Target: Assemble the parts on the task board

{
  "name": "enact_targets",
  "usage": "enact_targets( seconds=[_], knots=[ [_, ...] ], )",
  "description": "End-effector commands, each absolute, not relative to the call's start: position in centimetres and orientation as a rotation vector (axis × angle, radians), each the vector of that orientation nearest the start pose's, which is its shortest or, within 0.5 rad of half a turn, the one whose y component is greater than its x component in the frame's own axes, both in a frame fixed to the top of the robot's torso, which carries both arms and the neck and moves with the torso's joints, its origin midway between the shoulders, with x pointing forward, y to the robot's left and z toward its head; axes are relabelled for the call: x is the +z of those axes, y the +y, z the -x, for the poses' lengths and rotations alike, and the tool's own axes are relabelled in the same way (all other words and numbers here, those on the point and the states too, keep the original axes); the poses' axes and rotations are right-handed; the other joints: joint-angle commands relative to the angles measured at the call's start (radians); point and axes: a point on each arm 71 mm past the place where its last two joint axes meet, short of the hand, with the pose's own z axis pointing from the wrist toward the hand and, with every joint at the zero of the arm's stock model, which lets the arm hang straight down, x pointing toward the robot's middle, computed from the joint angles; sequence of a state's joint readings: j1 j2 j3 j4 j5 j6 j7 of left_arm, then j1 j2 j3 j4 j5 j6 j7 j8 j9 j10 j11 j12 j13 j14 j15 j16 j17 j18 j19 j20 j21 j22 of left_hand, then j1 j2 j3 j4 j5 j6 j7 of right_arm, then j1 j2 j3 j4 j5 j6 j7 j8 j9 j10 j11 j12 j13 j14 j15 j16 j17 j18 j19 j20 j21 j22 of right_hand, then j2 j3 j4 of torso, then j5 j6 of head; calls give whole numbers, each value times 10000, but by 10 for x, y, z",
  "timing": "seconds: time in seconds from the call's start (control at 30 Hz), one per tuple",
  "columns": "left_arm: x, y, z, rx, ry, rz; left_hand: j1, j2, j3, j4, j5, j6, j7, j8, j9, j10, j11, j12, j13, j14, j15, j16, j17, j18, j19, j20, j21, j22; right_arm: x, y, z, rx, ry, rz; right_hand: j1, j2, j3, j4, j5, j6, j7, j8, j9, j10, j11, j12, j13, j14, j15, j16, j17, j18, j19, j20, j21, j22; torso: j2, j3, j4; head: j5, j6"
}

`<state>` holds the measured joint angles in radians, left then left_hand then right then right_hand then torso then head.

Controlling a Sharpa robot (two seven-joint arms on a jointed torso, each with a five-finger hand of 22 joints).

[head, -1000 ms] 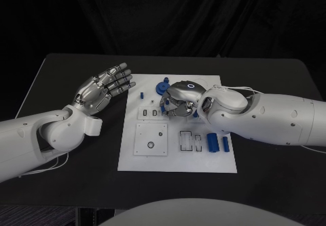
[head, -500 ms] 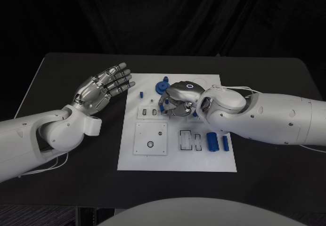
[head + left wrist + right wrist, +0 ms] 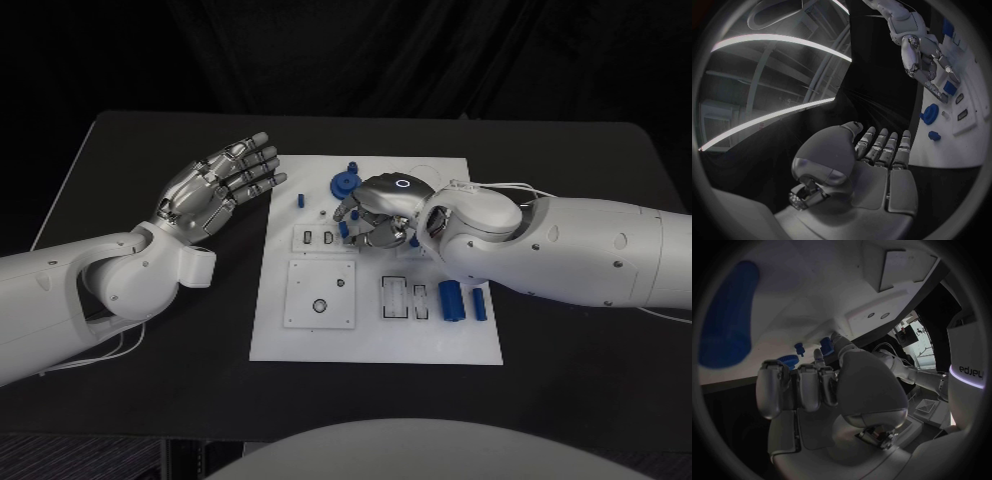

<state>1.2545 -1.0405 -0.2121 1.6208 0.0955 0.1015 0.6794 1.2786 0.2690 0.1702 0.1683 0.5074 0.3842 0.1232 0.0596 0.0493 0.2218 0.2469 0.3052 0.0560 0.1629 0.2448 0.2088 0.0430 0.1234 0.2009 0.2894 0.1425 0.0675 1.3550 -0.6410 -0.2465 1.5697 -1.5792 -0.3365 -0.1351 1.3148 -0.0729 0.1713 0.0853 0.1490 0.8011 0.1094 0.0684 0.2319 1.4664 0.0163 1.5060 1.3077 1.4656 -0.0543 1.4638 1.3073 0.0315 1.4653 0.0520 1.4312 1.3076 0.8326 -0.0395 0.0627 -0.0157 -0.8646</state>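
The white task board (image 3: 378,340) lies in the middle of the table. My right hand (image 3: 372,214) hovers low over its upper middle, fingers curled down toward the board; whether they pinch a part is hidden. A blue gear (image 3: 346,184) stands just beyond the hand, with a small blue peg (image 3: 302,201) to its left. Two blue cylinders (image 3: 450,301) lie at the board's right side. My left hand (image 3: 216,190) is raised, palm sideways and fingers spread, empty, off the board's left edge. In the left wrist view, the right hand (image 3: 920,55) points down onto the board (image 3: 957,145) near the gear (image 3: 929,113).
A square white plate (image 3: 320,296) and narrow slotted insets (image 3: 394,297) sit in the board's lower half. Black table (image 3: 159,380) surrounds the board. My right forearm (image 3: 577,250) lies across the board's right edge.
My right hand has shifted very slightly over the board's upper middle. The left hand has stayed put.
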Motion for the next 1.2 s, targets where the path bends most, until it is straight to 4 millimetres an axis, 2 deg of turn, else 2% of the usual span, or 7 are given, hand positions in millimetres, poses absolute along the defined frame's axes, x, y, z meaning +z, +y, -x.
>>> enact_targets(
  seconds=[0.03,0.2,0.57,0.73,0.87,1.07,1.2],
  knots=[
    [-179,266,-443,-20119,12226,10207,-65,4,47,-10,33,-81,-11,20,2,-5,76,61,9,-22,55,53,14,-131,45,16,47,-3,-178,-91,-459,7095,15945,5215,-93,-103,-129,35,-219,-241,-12,-59,-117,75,-105,-56,1046,617,-76,-77,317,157,154,-33,-52,1417,-1,-5,7,9,-3],
    [-179,268,-442,-20016,12195,10228,-74,1,60,-15,34,-54,-9,24,6,-6,77,63,9,-24,56,54,14,-133,43,16,46,-4,-174,-96,-459,7277,15552,5046,-160,-229,-302,226,-617,-536,-51,-37,-317,53,-136,-76,1004,611,-102,-103,277,162,151,-56,-86,1413,-2,-3,8,42,-6],
    [-176,271,-437,-19211,11894,10095,-210,-218,336,-233,144,280,98,112,49,214,139,335,47,209,232,386,56,-278,463,38,326,113,-138,-131,-460,8988,14367,3716,41,76,-227,510,-448,-26,-26,225,-426,-48,-116,-152,843,621,-88,-89,306,153,167,-54,-93,1450,-31,20,-51,119,438],
    [-169,265,-435,-19121,11763,9927,-363,-451,699,-394,562,906,196,295,118,784,276,971,105,1015,291,1326,189,-359,1315,16,881,346,-126,-160,-460,9655,14663,2958,371,305,-114,510,-458,199,16,268,-508,-529,-81,-514,152,488,-52,-359,-138,236,-44,-15,-424,1241,-126,43,-62,186,585],
    [-161,261,-441,-18951,11656,9663,-455,-622,980,-492,617,1247,249,399,141,1532,377,1711,241,2117,281,2474,356,-368,2133,-8,1420,573,-122,-182,-463,10311,14914,2208,646,384,-86,603,-577,190,30,196,-626,-995,-55,-856,-463,228,-13,-819,-874,362,-376,27,-940,916,-205,53,-95,274,859],
    [-147,249,-456,-18460,11990,8956,-546,-872,1496,-644,684,1802,418,556,177,2620,352,3047,768,3364,-36,4083,821,-149,3240,-86,2339,1012,-121,-213,-470,10299,14956,1299,875,420,-60,728,-527,240,66,176,-705,-1387,-23,-1161,-970,-31,20,-1282,-1553,474,-682,61,-1444,611,-380,109,-123,377,1013],
    [-142,241,-465,-17690,12766,8554,-434,-1134,2058,-1017,553,2792,740,828,265,3916,-269,4399,1431,4545,-622,6152,1754,187,4143,-370,3631,1732,-125,-227,-477,10242,14913,594,991,541,2,950,-183,464,131,254,-740,-1466,37,-1254,-1117,-75,59,-1425,-1701,506,-771,101,-1663,503,-560,147,-112,461,1047]
  ],
)
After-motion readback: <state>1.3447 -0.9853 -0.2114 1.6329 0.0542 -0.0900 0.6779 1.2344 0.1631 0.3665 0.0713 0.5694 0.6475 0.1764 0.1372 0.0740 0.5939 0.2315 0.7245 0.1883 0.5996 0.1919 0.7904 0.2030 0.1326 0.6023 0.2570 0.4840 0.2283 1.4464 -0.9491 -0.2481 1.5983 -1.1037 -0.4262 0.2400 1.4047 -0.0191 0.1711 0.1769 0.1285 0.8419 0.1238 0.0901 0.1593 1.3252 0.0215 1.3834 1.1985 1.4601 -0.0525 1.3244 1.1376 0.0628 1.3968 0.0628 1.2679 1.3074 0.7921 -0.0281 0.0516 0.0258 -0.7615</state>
